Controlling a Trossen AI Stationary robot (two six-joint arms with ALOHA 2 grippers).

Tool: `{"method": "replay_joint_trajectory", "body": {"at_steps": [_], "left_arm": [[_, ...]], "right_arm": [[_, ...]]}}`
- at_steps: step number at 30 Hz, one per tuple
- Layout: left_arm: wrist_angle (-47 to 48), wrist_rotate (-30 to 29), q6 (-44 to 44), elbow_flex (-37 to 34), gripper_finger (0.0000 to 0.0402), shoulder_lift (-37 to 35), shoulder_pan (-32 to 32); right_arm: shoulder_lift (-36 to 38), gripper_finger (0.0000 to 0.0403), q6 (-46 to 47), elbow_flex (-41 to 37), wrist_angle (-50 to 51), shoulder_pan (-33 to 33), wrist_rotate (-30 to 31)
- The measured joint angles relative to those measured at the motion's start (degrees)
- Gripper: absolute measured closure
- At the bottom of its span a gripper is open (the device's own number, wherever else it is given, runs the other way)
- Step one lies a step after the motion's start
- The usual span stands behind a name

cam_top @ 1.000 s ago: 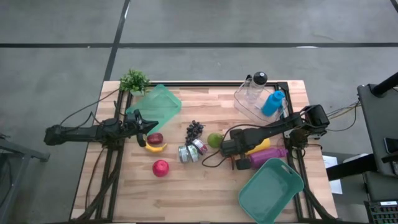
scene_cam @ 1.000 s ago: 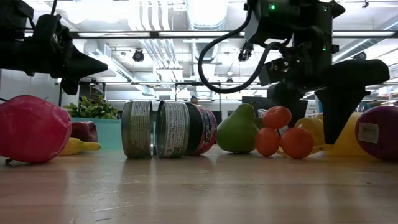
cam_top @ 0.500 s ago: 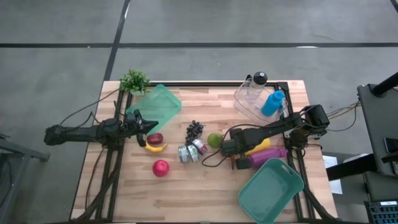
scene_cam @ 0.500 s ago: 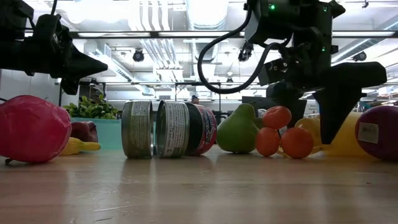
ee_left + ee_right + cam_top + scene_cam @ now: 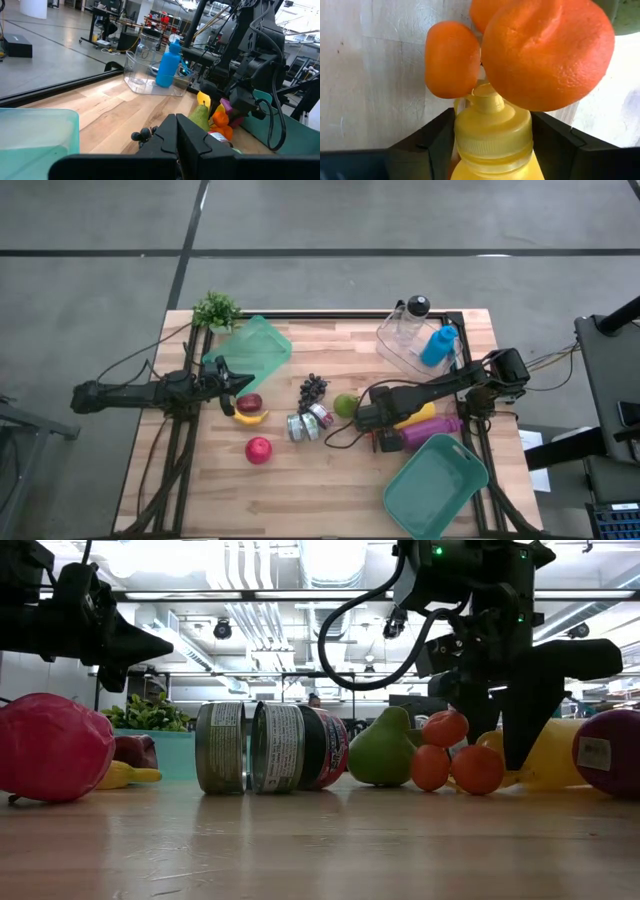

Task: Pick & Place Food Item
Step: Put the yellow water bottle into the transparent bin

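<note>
A yellow squeeze bottle lies on its side right of the table's middle, its cap end against a cluster of orange fruits. My right gripper points down over that cap end, shut on the bottle. In the low view one finger stands in front of the bottle. My left gripper hangs level and shut above the table's left side, touching nothing. My right gripper pinches the yellow bottle between its two fingers just below the cap, one finger on each side. The fingers come from above, pointing down, and lie across the bottle. The bottle rests on the table, with the orange fruits against its spout.
A green pear, cans and grapes lie mid-table. A purple item is beside the bottle. A teal bin stands near right, and a clear container with a blue bottle far right. A banana and red fruits lie on the left.
My right gripper's fingers have drawn together around the yellow bottle's cap end, while the arm has kept its place. The bottle and the orange fruits have not shifted.
</note>
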State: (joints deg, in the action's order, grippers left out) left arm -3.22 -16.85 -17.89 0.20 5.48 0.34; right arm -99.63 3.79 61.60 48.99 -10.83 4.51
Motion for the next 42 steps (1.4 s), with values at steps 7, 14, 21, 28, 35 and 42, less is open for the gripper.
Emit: {"method": "replay_joint_trajectory", "body": {"at_steps": [7, 14, 21, 28, 35, 42], "left_arm": [[0.0, 0.0, 0.0, 0.0, 0.0400, 0.0, 0.0], [0.0, 0.0, 0.0, 0.0, 0.0400, 0.0, 0.0], [0.0, 0.0, 0.0, 0.0, 0.0400, 0.0, 0.0], [0.0, 0.0, 0.0, 0.0, 0.0400, 0.0, 0.0], [0.0, 0.0, 0.0, 0.0, 0.0400, 0.0, 0.0], [0.0, 0.0, 0.0, 0.0, 0.0400, 0.0, 0.0]], "right_arm": [[0.0, 0.0193, 0.0, 0.0, 0.1, 0.0, 0.2], [1.2, 0.0182, 1.2, 0.9, 0.6, 0.0, 4.4], [5.7, 0.0179, 5.1, 1.7, 0.4, 0.0, 11.5], [14.4, 0.0178, 11.1, 1.4, -1.0, 0.1, 19.6], [23.6, 0.0177, 17.9, -2.2, -11.4, 0.1, 29.9], [30.6, 0.0177, 15.8, -11.0, -27.6, 0.0, 43.2]]}}
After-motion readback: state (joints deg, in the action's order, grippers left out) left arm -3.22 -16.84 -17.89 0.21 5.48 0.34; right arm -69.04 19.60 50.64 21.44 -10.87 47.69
